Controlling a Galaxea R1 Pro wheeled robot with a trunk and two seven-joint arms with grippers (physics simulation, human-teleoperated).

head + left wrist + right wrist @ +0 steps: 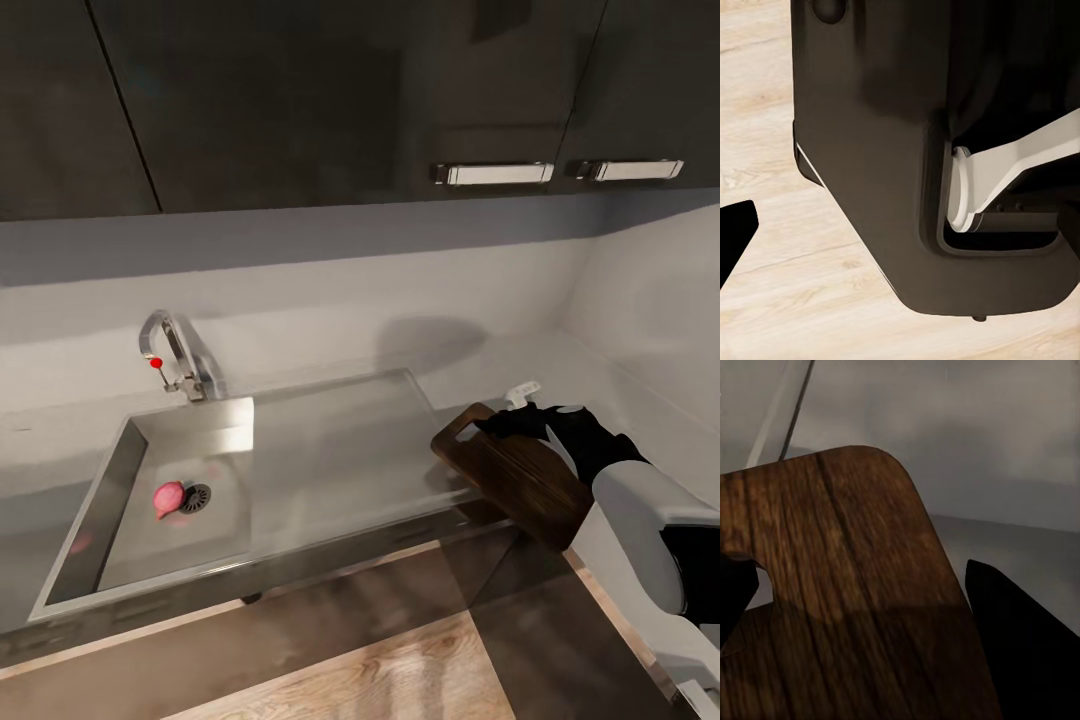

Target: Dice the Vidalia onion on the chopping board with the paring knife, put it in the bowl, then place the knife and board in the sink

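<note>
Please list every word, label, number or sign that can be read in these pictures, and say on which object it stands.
None: no words, numbers or brand marks can be read.
The tap bears only a plain red dot.
The chopping board, onion, sink and cabinet handles are unmarked.

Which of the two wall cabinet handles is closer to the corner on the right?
The shorter handle, on the door nearest the right wall; the longer handle sits left of it, toward the sink.

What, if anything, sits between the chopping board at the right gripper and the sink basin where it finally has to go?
Nothing visible blocks that path. The chopping board is at the right gripper, and only the bare drainboard lies between it and the sink. In the basin, the Vidalia onion lies beside the drain.
</note>
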